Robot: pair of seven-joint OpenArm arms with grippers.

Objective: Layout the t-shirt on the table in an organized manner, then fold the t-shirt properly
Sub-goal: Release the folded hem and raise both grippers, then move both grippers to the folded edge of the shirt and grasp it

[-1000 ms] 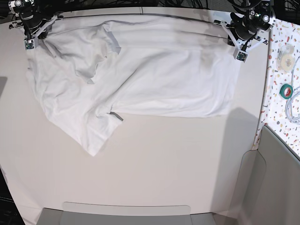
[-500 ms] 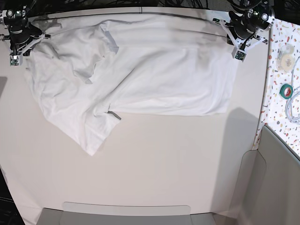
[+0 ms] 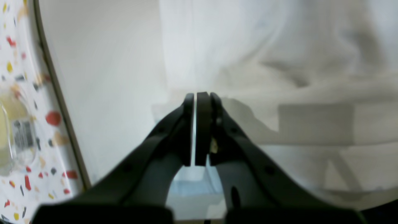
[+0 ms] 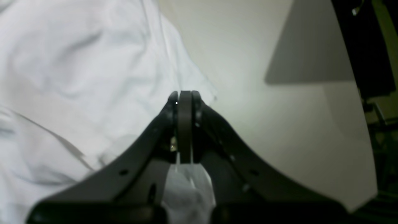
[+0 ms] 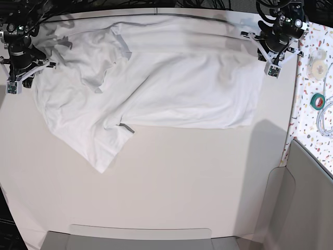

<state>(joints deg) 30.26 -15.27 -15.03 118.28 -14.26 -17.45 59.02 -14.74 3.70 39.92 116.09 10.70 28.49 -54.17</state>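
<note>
T-shirt (image 5: 156, 83) lies spread, still rumpled, across the table's (image 5: 182, 182) far half. We see our right gripper (image 4: 184, 96) shut and empty above its cloth, our left gripper (image 3: 196, 98) likewise empty above the shirt's opposite edge. No legible writing anywhere.

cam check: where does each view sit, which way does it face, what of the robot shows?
Base: overhead, facing down on the table and t-shirt; both arms show at the top corners.
Left wrist: behind the left tool, shut and empty above the t-shirt's edge; terrazzo panel beside it.
Right wrist: behind the right tool, shut and empty above the t-shirt, table beyond.
Shared: all three views show the t-shirt and the table.
</note>
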